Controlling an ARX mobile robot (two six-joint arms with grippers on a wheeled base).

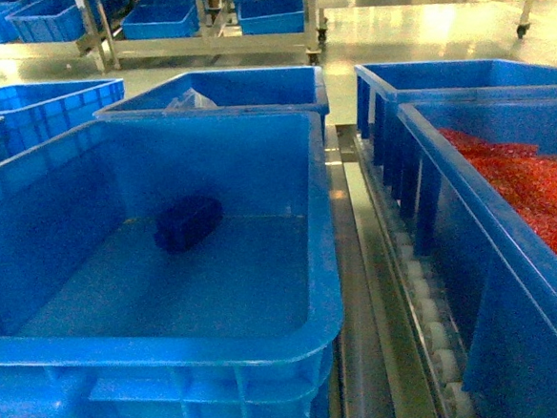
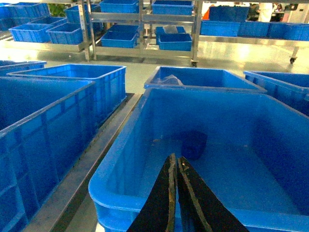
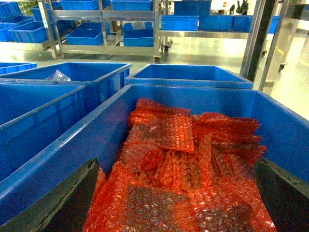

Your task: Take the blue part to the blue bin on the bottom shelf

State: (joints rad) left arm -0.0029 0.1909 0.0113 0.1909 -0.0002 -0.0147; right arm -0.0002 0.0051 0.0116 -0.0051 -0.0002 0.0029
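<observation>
The dark blue part (image 1: 188,223) lies on the floor of the large blue bin (image 1: 222,352) in front of me, toward its far left. In the left wrist view the same blue part (image 2: 194,144) shows just beyond my left gripper (image 2: 174,159), whose two black fingers are nearly closed with nothing between them, above the near rim of the blue bin (image 2: 120,186). My right gripper (image 3: 176,166) stands wide open over another bin's red bubble wrap (image 3: 183,169). Neither gripper appears in the head view. Steel rails with white rollers (image 1: 430,323) carry the bins.
A bin (image 1: 511,250) of red bubble wrap stands to the right, across a steel rail gap (image 1: 356,290). More blue bins (image 1: 223,93) stand behind and to the left (image 1: 23,112). Steel racks (image 1: 209,32) with crates line the far floor.
</observation>
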